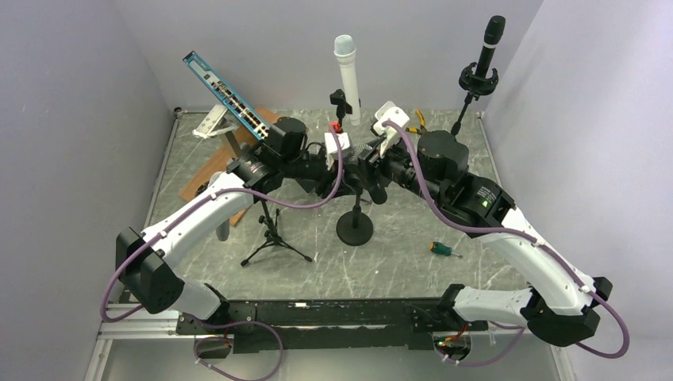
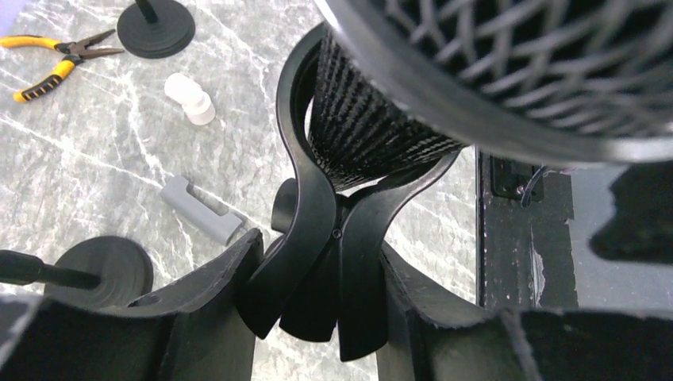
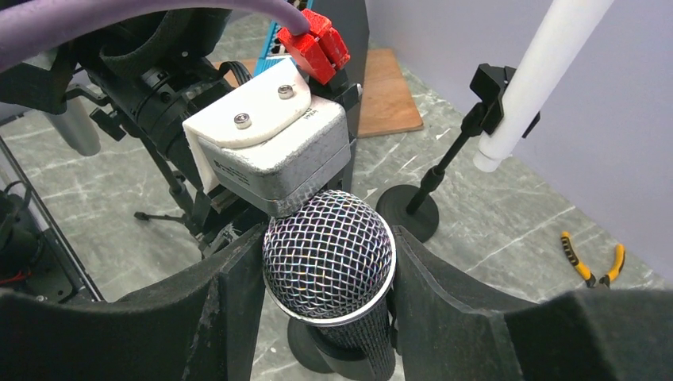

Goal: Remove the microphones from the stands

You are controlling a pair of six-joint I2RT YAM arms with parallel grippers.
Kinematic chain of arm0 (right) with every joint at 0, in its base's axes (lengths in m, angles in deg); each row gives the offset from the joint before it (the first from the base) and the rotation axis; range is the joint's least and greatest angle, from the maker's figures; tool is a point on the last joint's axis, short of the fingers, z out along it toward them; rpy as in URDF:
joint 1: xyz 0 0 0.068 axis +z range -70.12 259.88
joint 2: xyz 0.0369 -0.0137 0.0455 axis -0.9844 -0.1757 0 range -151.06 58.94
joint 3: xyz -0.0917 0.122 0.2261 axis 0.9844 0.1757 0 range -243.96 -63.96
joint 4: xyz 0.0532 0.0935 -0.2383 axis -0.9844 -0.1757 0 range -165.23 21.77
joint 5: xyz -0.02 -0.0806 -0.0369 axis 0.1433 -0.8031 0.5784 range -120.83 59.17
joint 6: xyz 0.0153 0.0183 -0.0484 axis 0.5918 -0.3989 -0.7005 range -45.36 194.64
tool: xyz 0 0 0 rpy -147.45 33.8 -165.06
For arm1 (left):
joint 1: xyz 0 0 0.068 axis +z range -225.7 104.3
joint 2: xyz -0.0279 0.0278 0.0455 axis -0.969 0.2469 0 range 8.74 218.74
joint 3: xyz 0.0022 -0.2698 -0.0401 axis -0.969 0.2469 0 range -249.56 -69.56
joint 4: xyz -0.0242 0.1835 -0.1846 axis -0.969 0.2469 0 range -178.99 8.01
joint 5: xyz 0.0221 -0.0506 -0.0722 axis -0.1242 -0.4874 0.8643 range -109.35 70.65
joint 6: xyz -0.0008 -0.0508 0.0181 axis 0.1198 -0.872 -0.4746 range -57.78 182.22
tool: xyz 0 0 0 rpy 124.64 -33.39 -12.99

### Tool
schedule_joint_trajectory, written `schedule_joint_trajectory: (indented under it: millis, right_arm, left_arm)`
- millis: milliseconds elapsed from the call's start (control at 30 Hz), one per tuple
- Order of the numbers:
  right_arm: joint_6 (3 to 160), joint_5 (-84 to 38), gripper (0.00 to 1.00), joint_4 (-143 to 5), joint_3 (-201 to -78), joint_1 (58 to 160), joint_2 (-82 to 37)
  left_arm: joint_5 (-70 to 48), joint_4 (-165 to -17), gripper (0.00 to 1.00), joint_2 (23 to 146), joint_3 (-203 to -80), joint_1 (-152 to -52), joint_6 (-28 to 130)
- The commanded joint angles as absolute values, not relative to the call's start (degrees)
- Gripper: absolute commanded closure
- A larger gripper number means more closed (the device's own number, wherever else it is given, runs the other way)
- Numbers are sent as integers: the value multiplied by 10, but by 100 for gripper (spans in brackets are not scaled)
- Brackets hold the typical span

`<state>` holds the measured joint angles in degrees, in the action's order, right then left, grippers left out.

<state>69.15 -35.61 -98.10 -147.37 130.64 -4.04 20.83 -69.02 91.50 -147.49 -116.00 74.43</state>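
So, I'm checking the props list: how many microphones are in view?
3. A white one stands back centre, a black one back right, and a mesh-headed one, in its clip, sits between the fingers of the right hand. Others may be hidden.

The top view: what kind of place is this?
Probably a robot test cell, not a studio: plain walls enclose a marble-patterned table, with a white microphone and a screwdriver set out.

Three microphones were visible: a white tubular microphone [image 1: 347, 71], a slim black microphone [image 1: 490, 44], a silver mesh-headed microphone [image 3: 328, 254]. There was one pair of yellow-handled pliers [image 2: 73, 52] and one green-handled screwdriver [image 1: 444, 249].
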Motion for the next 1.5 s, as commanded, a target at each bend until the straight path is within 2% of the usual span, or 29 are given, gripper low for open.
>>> schedule_joint_trajectory:
  millis: [0,233,367,400,467,567,667,833,1300,1367,1467]
  right_arm:
    - [676,-322,100,-893,-1568,1309,-48]
    - [661,-311,100,-879,-1625,1310,-57]
    - [665,-303,100,-875,-1585,1309,-33]
    - [668,-306,100,-871,-1564,1309,-22]
    - [675,-307,100,-855,-1518,1309,0]
    - [685,-326,100,-840,-1467,1310,23]
    - [691,-326,100,-838,-1454,1309,31]
    - [691,-329,100,-842,-1452,1309,34]
    - [691,-316,100,-846,-1453,1310,25]
    - [692,-316,100,-847,-1454,1309,23]
    - [693,-312,100,-846,-1455,1308,22]
  left_arm:
    - [199,-690,100,923,-1487,-1161,756]
    - [204,-697,100,921,-1478,-1161,753]
    - [216,-698,99,912,-1478,-1159,748]
    - [220,-707,89,905,-1473,-1157,741]
    - [227,-746,62,888,-1449,-1155,721]
    - [231,-779,42,868,-1431,-1153,705]
    - [236,-774,34,876,-1439,-1153,705]
    - [248,-802,28,874,-1425,-1148,693]
    - [271,-849,26,871,-1423,-1147,671]
    - [272,-849,31,871,-1423,-1147,670]
    - [271,-841,55,878,-1427,-1147,674]
